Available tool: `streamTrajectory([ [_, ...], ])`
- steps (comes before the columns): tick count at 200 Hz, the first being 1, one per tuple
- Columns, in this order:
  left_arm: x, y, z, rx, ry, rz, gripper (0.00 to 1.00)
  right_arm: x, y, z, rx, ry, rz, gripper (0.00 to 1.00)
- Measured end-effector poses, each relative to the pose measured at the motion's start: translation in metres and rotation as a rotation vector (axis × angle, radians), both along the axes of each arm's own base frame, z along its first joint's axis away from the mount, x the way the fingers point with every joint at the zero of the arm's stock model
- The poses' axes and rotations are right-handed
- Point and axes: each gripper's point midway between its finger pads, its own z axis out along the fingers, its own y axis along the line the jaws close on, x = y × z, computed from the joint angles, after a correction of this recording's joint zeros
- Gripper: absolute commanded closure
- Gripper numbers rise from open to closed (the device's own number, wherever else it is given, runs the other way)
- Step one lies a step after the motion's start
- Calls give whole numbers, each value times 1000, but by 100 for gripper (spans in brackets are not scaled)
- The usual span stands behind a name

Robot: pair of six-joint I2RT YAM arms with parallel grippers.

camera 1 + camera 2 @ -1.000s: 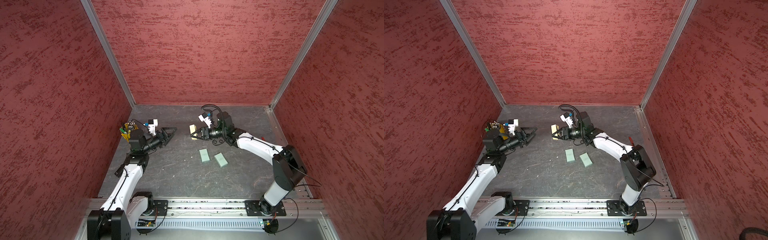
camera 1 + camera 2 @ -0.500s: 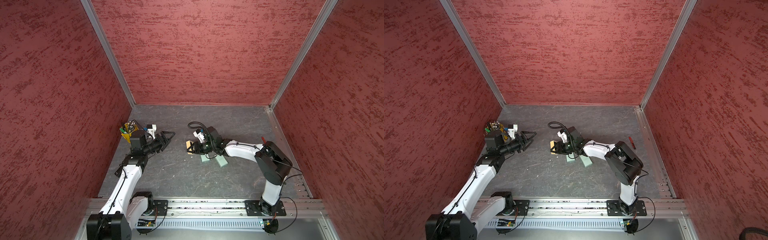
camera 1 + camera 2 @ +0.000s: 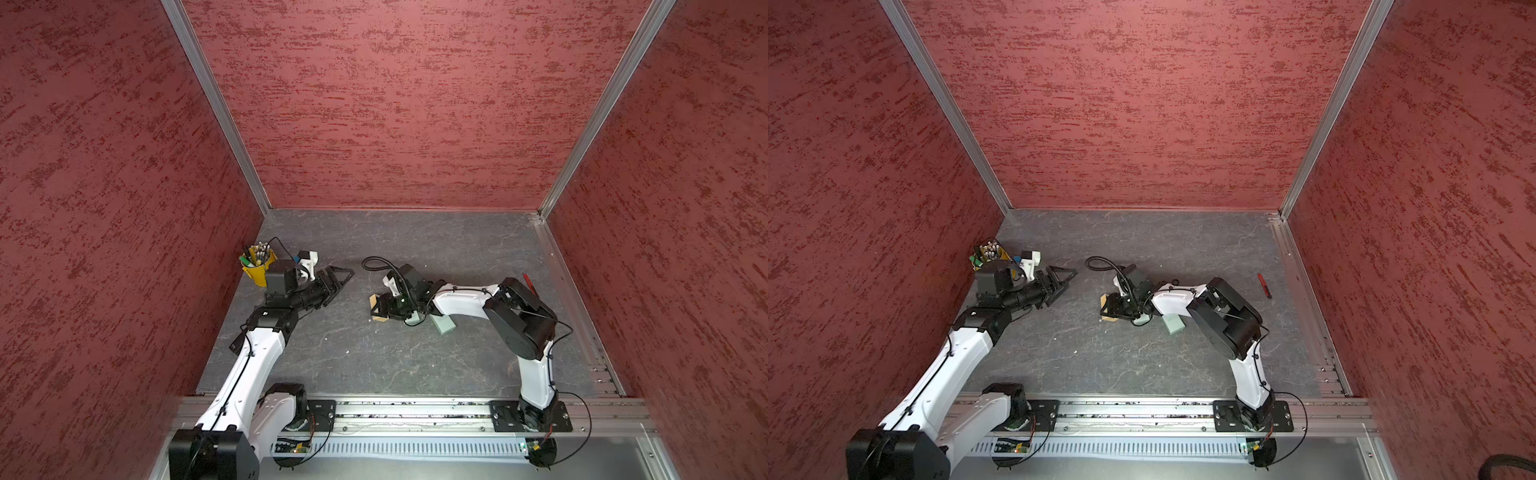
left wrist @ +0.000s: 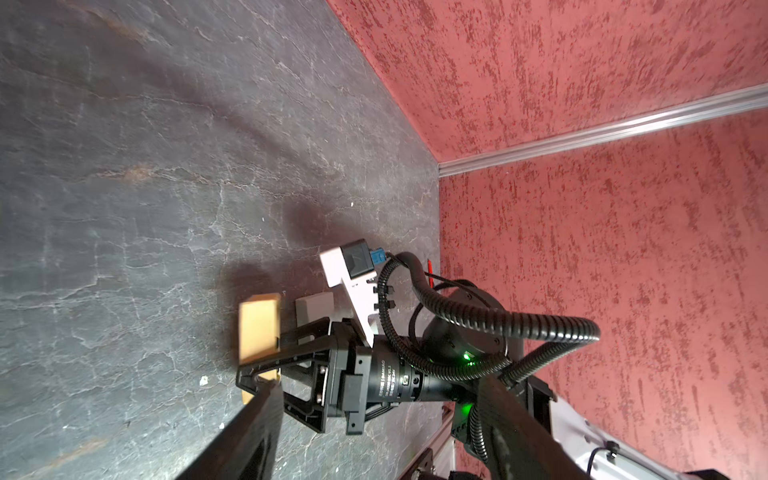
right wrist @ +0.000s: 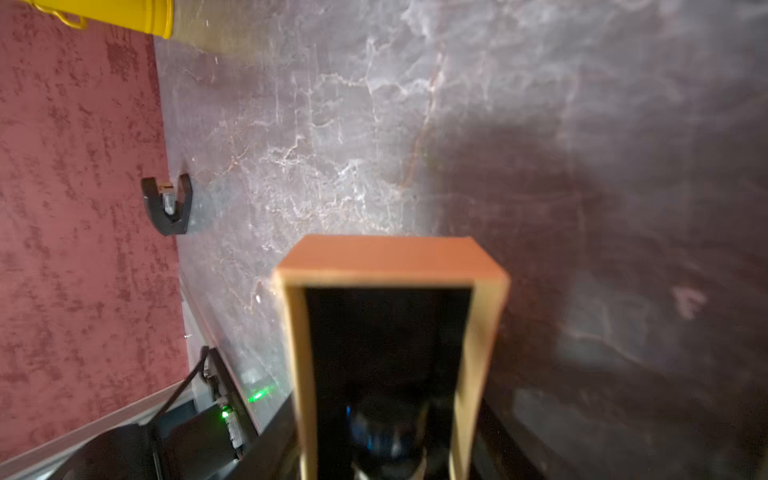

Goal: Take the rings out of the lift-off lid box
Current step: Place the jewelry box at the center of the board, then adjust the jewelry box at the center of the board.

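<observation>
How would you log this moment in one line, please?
left gripper: open, empty | right gripper: jaws around tan box, grip unclear | rings: on table behind right arm | mint-green box: on table

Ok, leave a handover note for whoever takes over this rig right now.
Left gripper: jaws open, empty, clear of the boxes.
Right gripper: tan box between its jaws, low over the table; gripped or released, cannot tell.
Mint-green boxes: on the table by the right gripper.
Rings: on the table behind the right arm.
Done: rings out on the table.
To do: check for any rings left inside.
</observation>
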Motion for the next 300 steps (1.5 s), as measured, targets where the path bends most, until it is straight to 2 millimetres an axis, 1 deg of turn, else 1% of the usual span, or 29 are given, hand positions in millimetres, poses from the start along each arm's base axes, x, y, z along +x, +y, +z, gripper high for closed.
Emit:
streamTrajectory([
  [10, -1, -3, 3, 14, -7, -12, 26, 2, 2, 4, 2, -8, -2, 34],
  [22, -1, -6, 3, 29, -3, -22, 27, 5, 3, 6, -1, -14, -8, 34],
  [33, -1, -10, -2, 49, 14, -31, 28, 6, 2, 8, -9, -19, -11, 34],
  [45, 0, -12, -12, 75, 53, -33, 30, 6, -1, 9, -27, -24, -13, 37],
  [63, 2, -12, -32, 128, 115, -29, 32, 4, -9, 15, -59, -38, -15, 42],
  [76, 5, -11, -48, 176, 160, -20, 36, 3, -13, 27, -68, -69, -16, 47],
  [81, 7, -10, -54, 195, 177, -16, 38, 2, -14, 33, -70, -85, -15, 50],
  [86, 10, -10, -59, 213, 193, -13, 39, 1, -14, 39, -70, -100, -11, 56],
  [96, 17, -10, -65, 247, 213, -11, 43, -4, -12, 50, -60, -123, -1, 65],
  [107, 27, -11, -71, 278, 227, -8, 49, -12, -8, 58, -47, -149, 23, 70],
  [116, 36, -11, -74, 301, 232, -8, 52, -21, -3, 60, -36, -156, 41, 72],
  [129, 51, -12, -80, 328, 240, -5, 56, -33, 3, 54, -29, -153, 65, 75],
  [145, 66, -15, -91, 349, 259, -5, 58, -48, 7, 37, -35, -124, 91, 76],
  [166, 78, -20, -111, 376, 289, -22, 58, -55, 12, 17, -50, -94, 107, 76],
  [193, 75, -29, -135, 400, 341, -58, 59, -53, 10, 0, -75, -81, 105, 76],
  [219, 73, -34, -145, 404, 353, -76, 60, -49, 5, -14, -100, -69, 103, 76],
  [250, 67, -38, -152, 404, 353, -87, 61, -35, 1, -15, -88, -86, 87, 76],
  [281, 50, -40, -170, 414, 392, -104, 61, -17, -2, -14, -84, -109, 77, 76],
  [300, 50, -39, -171, 419, 379, -88, 61, -13, -5, -15, -95, -116, 85, 76],
])
